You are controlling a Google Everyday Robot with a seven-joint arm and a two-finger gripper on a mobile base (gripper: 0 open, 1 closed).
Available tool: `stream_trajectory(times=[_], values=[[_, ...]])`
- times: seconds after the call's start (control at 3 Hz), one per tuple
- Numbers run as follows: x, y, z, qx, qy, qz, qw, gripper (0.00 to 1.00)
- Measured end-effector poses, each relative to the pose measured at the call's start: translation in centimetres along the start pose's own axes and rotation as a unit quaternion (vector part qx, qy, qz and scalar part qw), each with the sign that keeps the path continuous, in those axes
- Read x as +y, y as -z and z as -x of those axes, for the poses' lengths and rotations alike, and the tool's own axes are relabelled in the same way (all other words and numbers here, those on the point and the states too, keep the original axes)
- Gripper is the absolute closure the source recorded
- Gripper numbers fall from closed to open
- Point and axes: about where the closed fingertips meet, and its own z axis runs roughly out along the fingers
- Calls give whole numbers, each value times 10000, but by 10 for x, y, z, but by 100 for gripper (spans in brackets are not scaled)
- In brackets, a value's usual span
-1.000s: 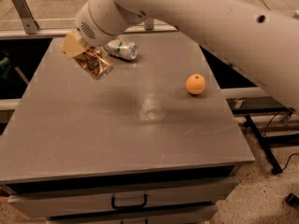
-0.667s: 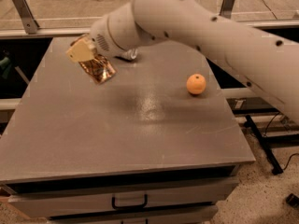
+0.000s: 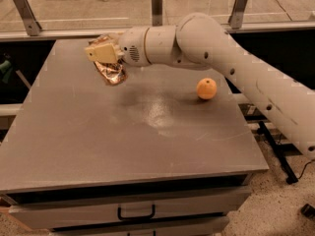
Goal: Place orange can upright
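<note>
The orange can (image 3: 111,73) is shiny copper-orange and looks crumpled. It hangs tilted in my gripper (image 3: 104,58) above the far left part of the grey table (image 3: 147,136). The gripper's tan fingers (image 3: 100,52) are closed on the can's upper part. My white arm (image 3: 206,43) reaches in from the right across the back of the table. The can casts a faint shadow on the table below it, so it is off the surface.
A round orange fruit (image 3: 206,88) lies on the table at the right, close to the arm. A drawer with a dark handle (image 3: 135,213) sits under the table's front edge. Metal rail posts (image 3: 156,4) stand behind the table. The arm hides the table's far middle.
The gripper with the can has moved a little to the right. The arm has swung lower across the back of the table and now hides the silver can seen earlier.
</note>
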Motion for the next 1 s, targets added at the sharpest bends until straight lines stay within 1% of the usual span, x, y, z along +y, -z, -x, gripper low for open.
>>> stream_trajectory(times=[0.33, 0.67, 1.0], values=[[3, 0, -16, -126, 535, 251, 9982, 100], [12, 3, -31, -240, 721, 318, 9966, 100], [18, 12, -43, -536, 657, 307, 9959, 83]])
